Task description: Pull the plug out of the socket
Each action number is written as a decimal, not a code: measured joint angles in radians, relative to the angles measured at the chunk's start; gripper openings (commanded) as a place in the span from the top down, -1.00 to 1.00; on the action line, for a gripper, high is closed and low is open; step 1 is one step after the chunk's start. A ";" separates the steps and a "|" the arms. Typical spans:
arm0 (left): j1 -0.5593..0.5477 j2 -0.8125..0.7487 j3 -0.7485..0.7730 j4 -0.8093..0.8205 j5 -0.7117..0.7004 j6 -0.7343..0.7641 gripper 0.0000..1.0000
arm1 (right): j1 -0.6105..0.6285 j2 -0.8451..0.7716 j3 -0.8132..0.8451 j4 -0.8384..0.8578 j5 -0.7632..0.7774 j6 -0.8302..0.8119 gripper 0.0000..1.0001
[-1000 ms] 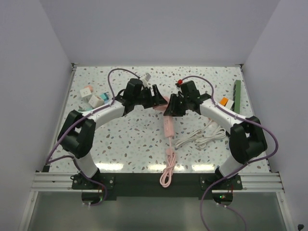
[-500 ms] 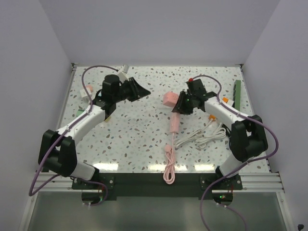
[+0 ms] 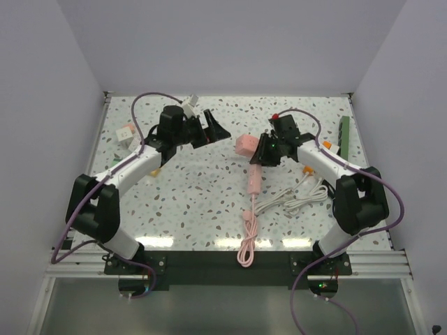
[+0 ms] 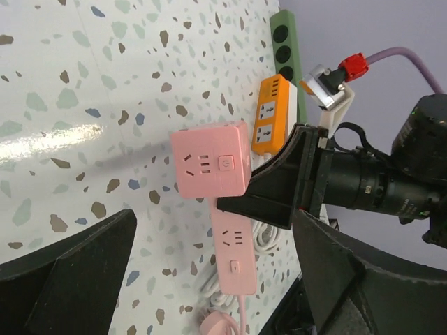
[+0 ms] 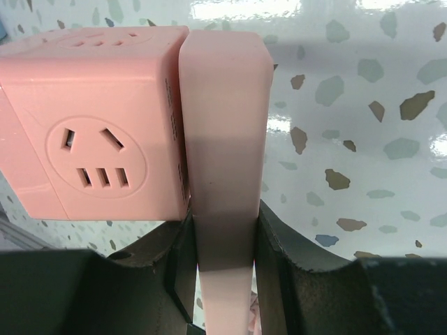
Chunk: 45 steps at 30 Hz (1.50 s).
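Note:
The pink cube plug sits plugged into the far end of the pink power strip. My right gripper is shut on the strip just in front of the cube. In the right wrist view the fingers clamp the strip edge-on, with the cube on its left side. My left gripper is open and empty, a short way left of the cube. In the left wrist view the cube and strip lie ahead between its spread fingers.
A white cable lies coiled right of the strip. An orange power strip and a green one lie at the right edge. Small cube adapters sit at far left. The pink cord loops toward the near edge.
The left gripper left the cube, swung away to the left, then came partway back toward it. The right gripper shifted slightly back and right, still holding the strip.

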 measured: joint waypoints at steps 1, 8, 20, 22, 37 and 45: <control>-0.008 0.017 0.008 -0.008 0.000 0.002 -1.00 | 0.001 0.000 0.002 0.001 -0.007 -0.004 1.00; -0.074 0.097 0.063 -0.022 -0.002 0.007 -1.00 | 0.027 0.000 0.034 -0.001 -0.045 -0.024 1.00; -0.103 0.177 0.093 -0.017 -0.029 0.021 -1.00 | 0.066 0.000 0.057 0.010 -0.090 -0.033 1.00; -0.103 0.187 0.093 -0.022 -0.037 0.026 -1.00 | 0.072 0.000 0.058 0.020 -0.100 -0.033 1.00; -0.107 0.209 0.111 -0.009 -0.004 0.021 1.00 | 0.076 0.000 0.058 0.027 -0.125 -0.038 1.00; -0.022 0.294 0.252 -0.170 0.201 0.093 1.00 | 0.074 0.005 0.034 0.089 -0.111 -0.041 1.00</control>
